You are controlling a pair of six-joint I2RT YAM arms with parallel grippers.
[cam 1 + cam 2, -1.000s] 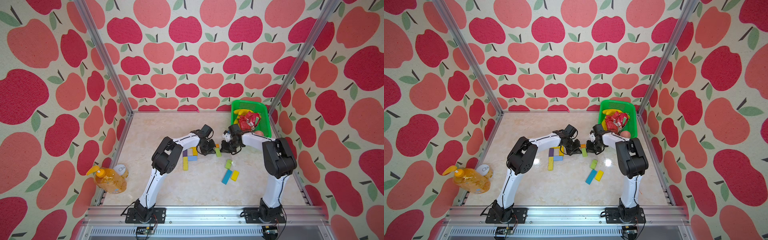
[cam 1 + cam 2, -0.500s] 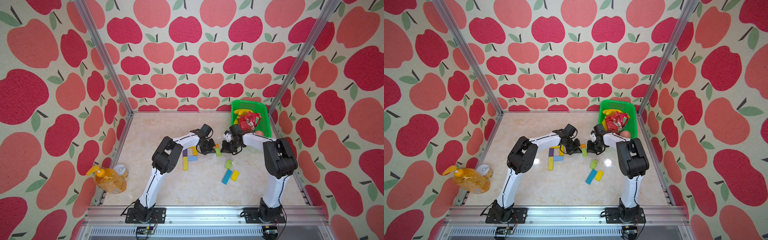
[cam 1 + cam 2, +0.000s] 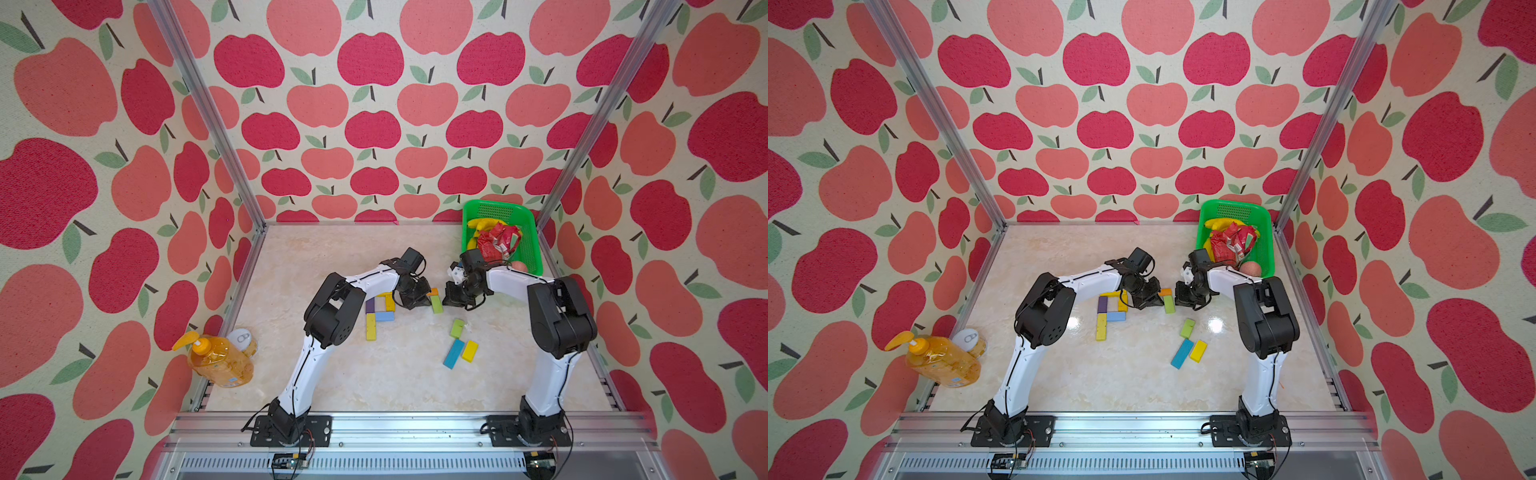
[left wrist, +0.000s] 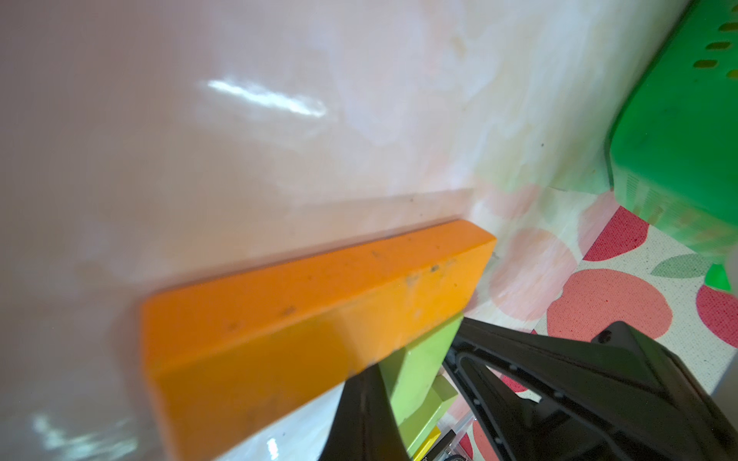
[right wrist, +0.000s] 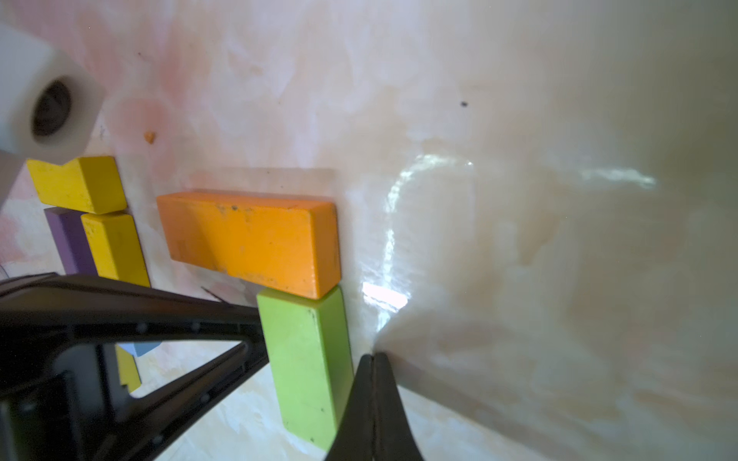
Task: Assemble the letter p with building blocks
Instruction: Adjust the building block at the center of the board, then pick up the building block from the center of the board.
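The left pincer [image 3: 424, 300] is fully closed and holds nothing. Its tip rests against one long side of the light green block [image 5: 307, 359]. The right pincer [image 5: 373, 383] is also fully closed and empty. Its joined fingers stand at the opposite long side of the same block, touching it or just beside it.

The light green block lies flat on the tabletop [image 3: 374, 386], in the far half, roughly midway between the left and right edges. Its far end butts the orange block [image 5: 247, 239] at that block's end nearer the right edge. The orange block lies crosswise, so the two form a corner.

A gap separates the orange block from the letter p [image 3: 378, 309], which lies toward the left edge and consists of yellow, purple and light blue blocks butted flat.

Nearer the front edge lie a loose light green block [image 3: 457, 328], a blue block [image 3: 454, 353] and a yellow block [image 3: 470, 350]; the last two lie side by side. A green basket [image 3: 528, 220] occupies the far right corner.
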